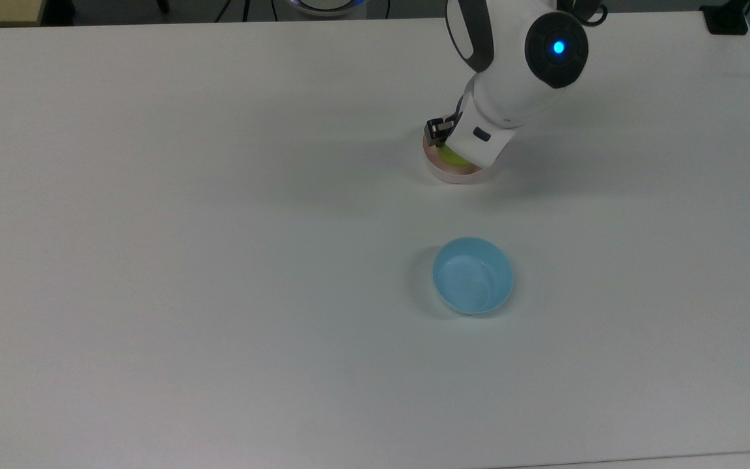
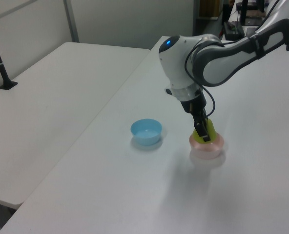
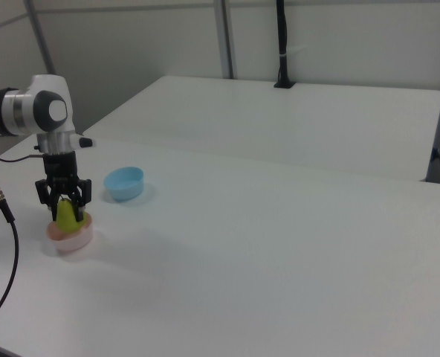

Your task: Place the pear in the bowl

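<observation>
Right now the gripper (image 3: 66,201) is clamped on the pear (image 3: 66,214), its two dark fingers pressed against the fruit's sides, and it holds the pear at the bowl's rim. In the right view the pear stands upright between the fingers, its smooth yellow-green body rising above the rim; whether its underside touches the bowl's floor cannot be told.

In the left view the gripper (image 2: 203,133) comes down at a slant, one dark finger crossing the front of the pear (image 2: 209,129), while the bowl (image 2: 207,147) shows as a shallow, round, pale pink dish with plain, smooth walls. From the top view the arm's glossy white shell covers most of the fruit: a sliver of the pear (image 1: 449,156) shows at the gripper (image 1: 445,144), and the bowl (image 1: 448,174) appears as a pink crescent of rim on the top view's left and near side.

One pear and two bowls are on the scene. The second, a light blue bowl (image 1: 473,275) of like size and the same smooth plastic look, stands apart from the pink one on the matte white table (image 1: 186,260). The right view shows a second white table (image 3: 302,119) beyond, with a dark pole (image 3: 282,44) rising at its far edge.
</observation>
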